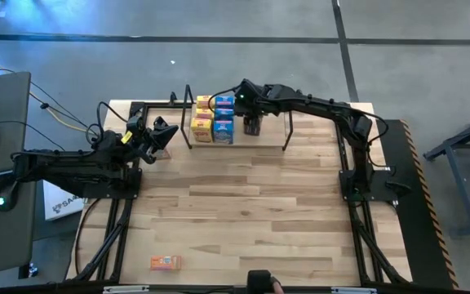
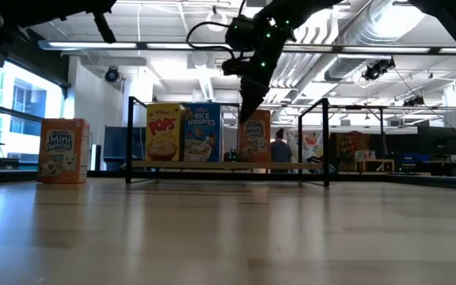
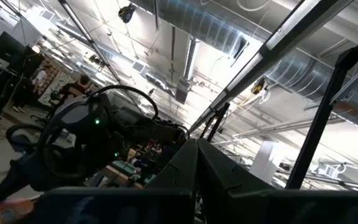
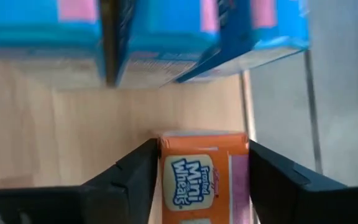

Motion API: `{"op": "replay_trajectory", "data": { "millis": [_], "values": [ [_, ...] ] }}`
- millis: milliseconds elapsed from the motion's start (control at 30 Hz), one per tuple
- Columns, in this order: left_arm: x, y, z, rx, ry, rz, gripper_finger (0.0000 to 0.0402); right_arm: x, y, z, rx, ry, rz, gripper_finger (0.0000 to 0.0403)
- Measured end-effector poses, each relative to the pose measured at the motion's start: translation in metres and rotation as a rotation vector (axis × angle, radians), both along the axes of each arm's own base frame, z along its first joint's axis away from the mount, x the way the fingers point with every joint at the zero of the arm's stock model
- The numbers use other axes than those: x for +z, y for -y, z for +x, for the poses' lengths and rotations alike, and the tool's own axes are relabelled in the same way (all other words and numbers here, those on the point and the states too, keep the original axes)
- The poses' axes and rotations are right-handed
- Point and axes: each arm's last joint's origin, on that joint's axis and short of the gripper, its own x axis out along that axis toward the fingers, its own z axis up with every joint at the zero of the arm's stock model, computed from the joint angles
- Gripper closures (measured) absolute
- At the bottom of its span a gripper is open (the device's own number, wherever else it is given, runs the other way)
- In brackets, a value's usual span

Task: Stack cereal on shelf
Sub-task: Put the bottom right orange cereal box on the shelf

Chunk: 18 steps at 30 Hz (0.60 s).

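Orange cereal box [image 4: 204,177] upright on shelf [image 1: 288,135], between right claw [image 4: 199,180] fingers.

Bright ceiling lights glare in the low and left wrist views — right wrist view blurred.

Your right arm stretched to far side of table, wrist pointing down, right gripper [image 4: 204,180] fingers [image 4: 129,180] parted, standing off either side of what's between them. Left arm folded at left edge, left gripper [image 1: 163,135] closed, idle.
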Motion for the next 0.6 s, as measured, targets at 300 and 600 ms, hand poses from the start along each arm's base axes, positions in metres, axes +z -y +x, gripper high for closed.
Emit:
{"op": "replay_trajectory", "data": {
  "millis": [300, 600],
  "values": [
    [0.0, 0.0, 0.0, 0.0, 0.0, 0.0, 0.0401, 0.024, 0.003, 0.005, -0.007, 0.093, -0.042, 0.0162],
    [0.0, 0.0, 0.0, 0.0, 0.0, 0.0, 0.0401, 0.063, -0.002, -0.009, 0.012, 0.084, 0.053, 0.0178]
  ]
}}
